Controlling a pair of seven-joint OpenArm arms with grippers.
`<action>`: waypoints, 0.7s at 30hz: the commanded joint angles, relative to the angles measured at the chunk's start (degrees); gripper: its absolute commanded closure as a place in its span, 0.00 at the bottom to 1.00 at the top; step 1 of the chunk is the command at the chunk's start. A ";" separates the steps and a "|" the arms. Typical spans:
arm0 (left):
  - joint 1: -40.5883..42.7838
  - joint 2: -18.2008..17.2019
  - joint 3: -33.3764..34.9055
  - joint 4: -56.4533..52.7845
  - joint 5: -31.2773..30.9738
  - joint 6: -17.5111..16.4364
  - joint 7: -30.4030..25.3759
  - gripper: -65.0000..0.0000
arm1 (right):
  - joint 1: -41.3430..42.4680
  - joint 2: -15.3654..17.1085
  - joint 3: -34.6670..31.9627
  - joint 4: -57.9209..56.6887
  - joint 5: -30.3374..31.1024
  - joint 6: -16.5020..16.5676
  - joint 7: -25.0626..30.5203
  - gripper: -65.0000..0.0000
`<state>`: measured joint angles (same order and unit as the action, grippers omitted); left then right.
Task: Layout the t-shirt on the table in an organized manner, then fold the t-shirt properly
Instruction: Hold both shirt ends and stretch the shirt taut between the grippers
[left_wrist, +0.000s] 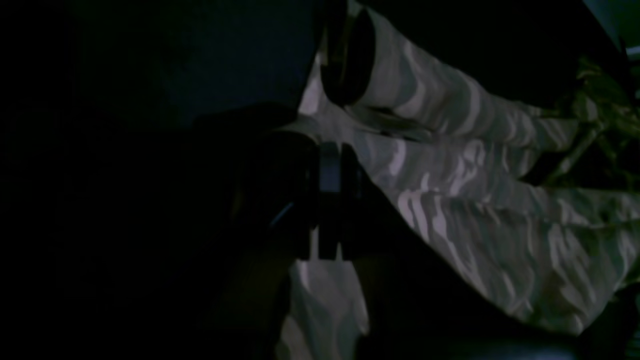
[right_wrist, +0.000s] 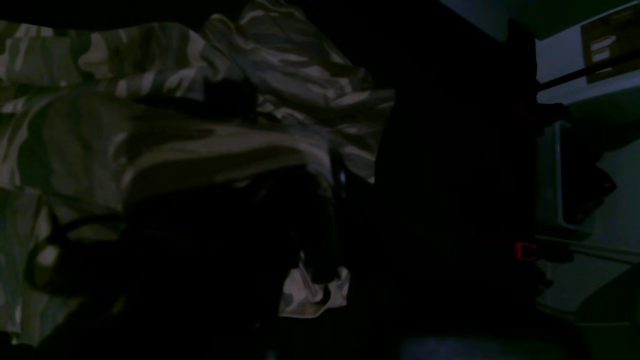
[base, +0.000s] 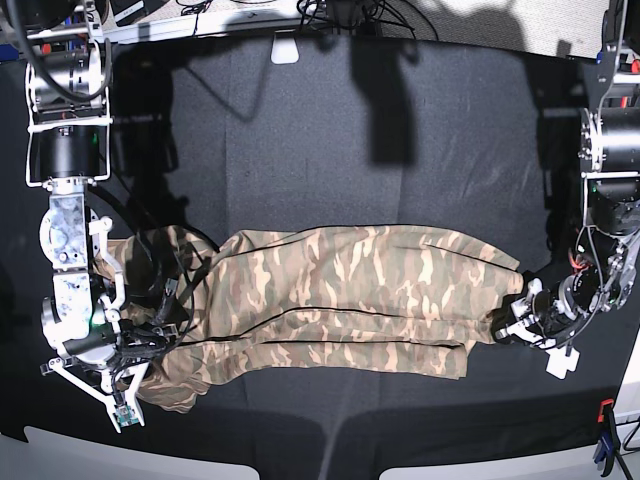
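The camouflage t-shirt (base: 340, 290) lies stretched sideways across the middle of the black table (base: 330, 150), with long creases running along it. At the shirt's right end, my left gripper (base: 508, 325) is shut on the fabric edge. The left wrist view is dark: the left gripper (left_wrist: 330, 200) sits low with t-shirt (left_wrist: 450, 175) cloth running past its fingers. My right gripper (base: 160, 335) is shut on the bunched left end of the shirt. In the right wrist view, the right gripper (right_wrist: 330, 220) pinches a fold of the t-shirt (right_wrist: 150, 125), and a small flap hangs below it.
A red-and-blue clamp (base: 603, 440) sits at the table's near right edge, and a red clamp (right_wrist: 525, 250) shows at an edge in the right wrist view. A white block (base: 285, 48) and cables (base: 330, 15) lie along the far edge. Black cloth surrounds the shirt.
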<state>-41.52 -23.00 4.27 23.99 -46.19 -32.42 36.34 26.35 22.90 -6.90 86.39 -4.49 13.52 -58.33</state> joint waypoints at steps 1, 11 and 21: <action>-2.56 -0.72 -0.22 0.85 -1.64 -0.92 2.56 1.00 | 1.90 0.72 0.50 0.96 -0.85 -0.17 1.27 1.00; -2.93 -8.52 -0.22 3.23 -36.13 -7.58 33.64 1.00 | 1.88 0.79 0.52 0.96 -1.51 2.40 1.79 1.00; 4.44 -18.38 -0.22 3.23 -38.81 -7.58 43.66 1.00 | 1.88 0.74 0.50 0.96 -1.44 2.36 2.56 1.00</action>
<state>-35.64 -40.21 4.34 26.44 -83.79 -39.66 79.61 26.33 22.96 -6.74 86.39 -5.63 16.12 -56.84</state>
